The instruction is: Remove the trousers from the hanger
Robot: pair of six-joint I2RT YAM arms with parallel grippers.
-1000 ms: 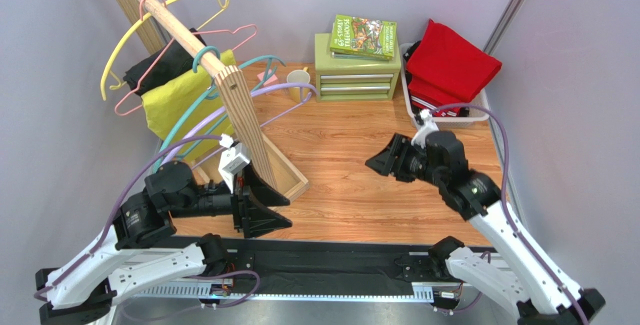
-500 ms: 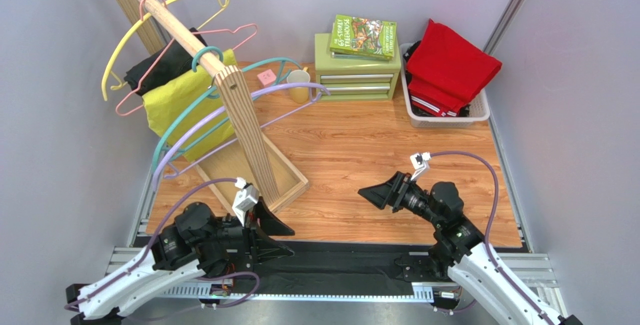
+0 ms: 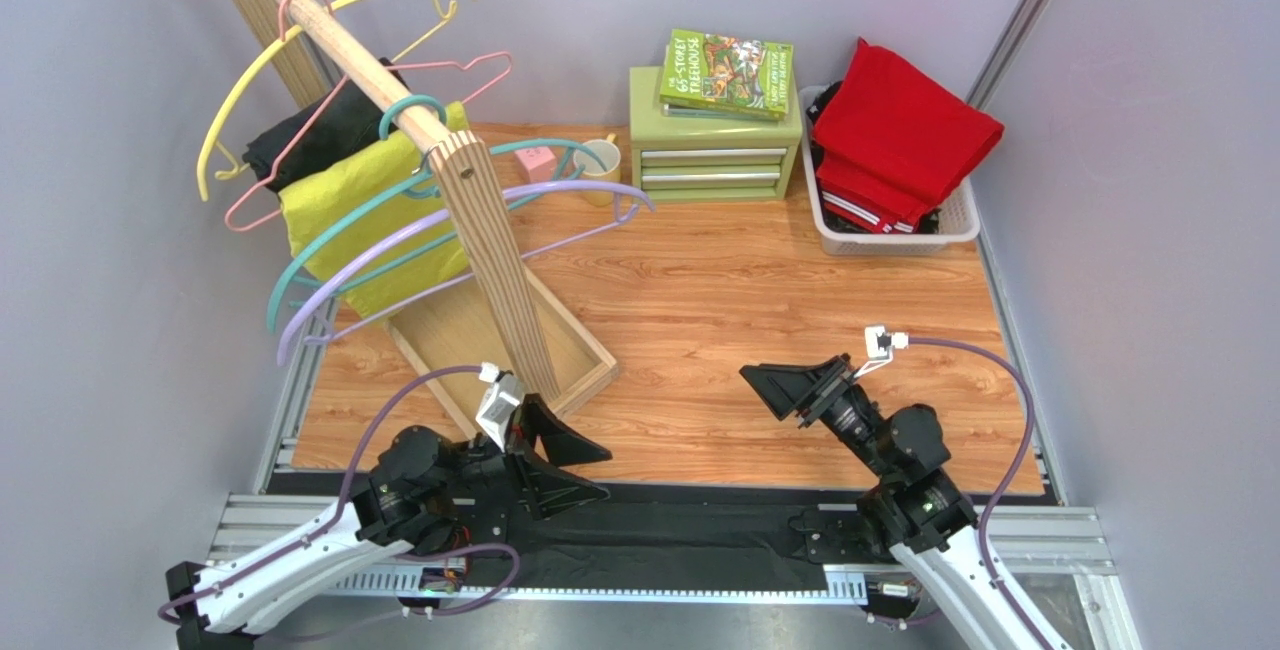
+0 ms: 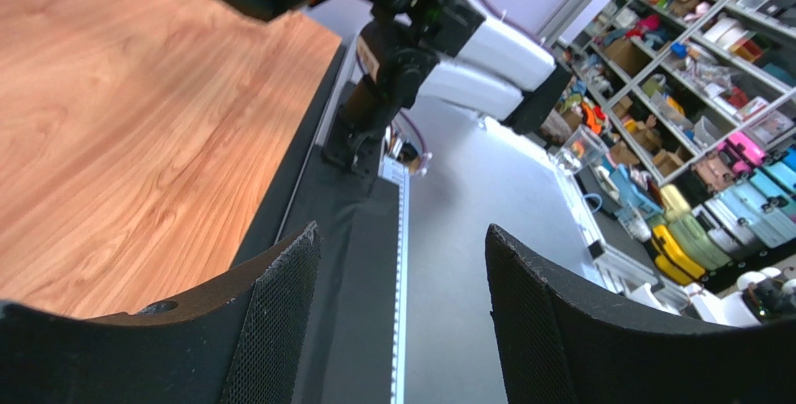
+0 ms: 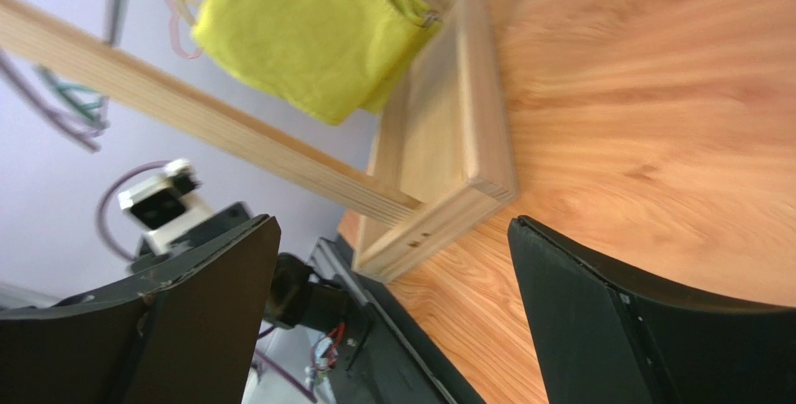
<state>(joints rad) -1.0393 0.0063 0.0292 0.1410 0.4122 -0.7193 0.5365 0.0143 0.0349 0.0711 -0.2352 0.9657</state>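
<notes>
1. The red trousers [image 3: 906, 133] lie folded in the white basket [image 3: 824, 230] at the back right corner, clear of any hanger; the basket appears to serve as the drop-off point; a sliver of black cloth shows at its left edge, but whether it is a second pair cannot be told.
2. The wooden rack [image 3: 489, 253] leans across the left side; a black garment [image 3: 308, 140] and a yellow-green garment [image 3: 353, 215] drape from hangers on its rail; the purple hanger [image 3: 451, 230] hangs bare, probably the one just emptied.
3. The left gripper [image 3: 564, 463] sits low at the near edge beside the rack's foot; its jaws stand wide apart with nothing between them.
4. The right gripper [image 3: 789, 388] faces left toward the rack's foot; its jaws are spread wide and empty, consistent with a finished release.
5. Compared with one second ago: the right arm is drawn back slightly toward the near edge with its jaws wider; the left arm has also retreated; the purple and teal hangers have swung leftward, uncovering the cup [image 3: 601, 158].
</notes>
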